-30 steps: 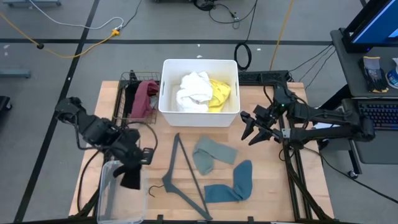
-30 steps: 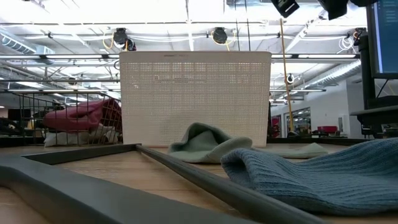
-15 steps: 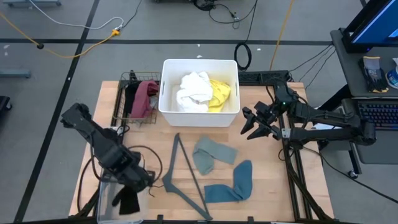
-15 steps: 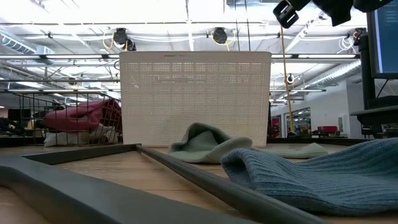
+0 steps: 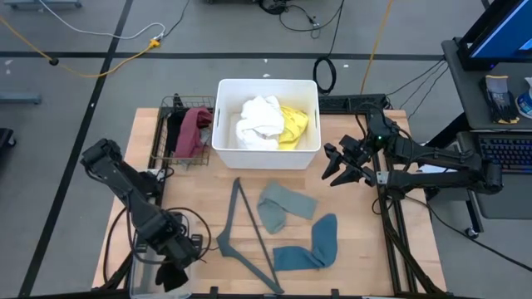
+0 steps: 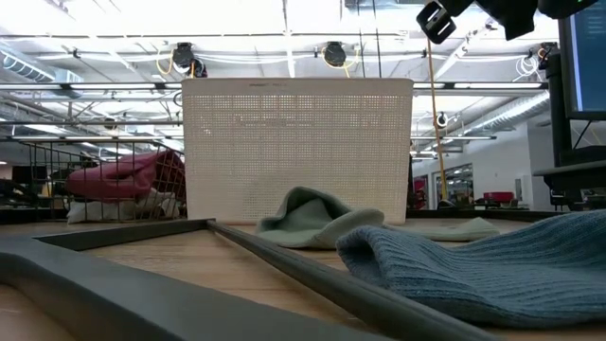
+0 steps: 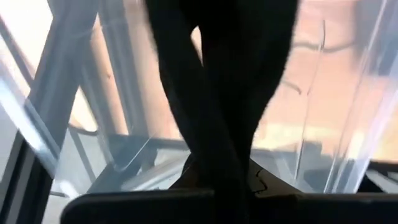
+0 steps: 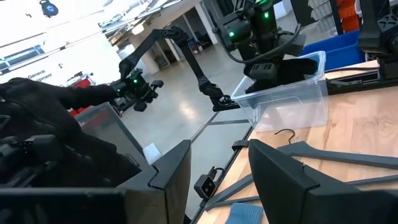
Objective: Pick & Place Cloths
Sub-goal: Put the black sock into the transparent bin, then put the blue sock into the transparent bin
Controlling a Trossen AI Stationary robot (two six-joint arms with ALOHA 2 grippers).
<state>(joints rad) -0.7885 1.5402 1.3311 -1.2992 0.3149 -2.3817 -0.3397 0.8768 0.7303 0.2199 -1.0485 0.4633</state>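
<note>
My left gripper [image 5: 171, 257] is at the table's near left corner, shut on a black cloth [image 5: 173, 276] that hangs inside a clear plastic bin [image 5: 138, 253]. A sage-green cloth [image 5: 278, 207] and a teal cloth [image 5: 311, 246] lie flat on the table. White [image 5: 258, 121] and yellow [image 5: 293, 126] cloths lie in the white basket [image 5: 223, 149]. A maroon cloth [image 5: 194, 129] lies in a wire basket [image 5: 163, 116]. My right gripper [image 5: 333, 172] hangs open above the table's right side with nothing between its fingers [image 8: 283, 177]. My left gripper pinches the black cloth by its upper end [image 7: 219, 165] between its two fingers, coming from above and pointing steeply down. The cloth [image 7: 224, 87] hangs slack below the fingers, between the bin's clear walls [image 7: 339, 118]. Whether its lower end rests on the bin's floor I cannot tell.
A thin grey clothes hanger [image 5: 224, 243] lies on the table between the bin and the two loose cloths. The white basket stands at the far middle. A metal frame [image 5: 391, 241] runs along the table's right edge.
My left gripper has gone toward the table's near edge and down, tipping to point more steeply downward. The black cloth, which hung at the bin's rim, has come down with it into the clear bin. My right gripper has kept open.
</note>
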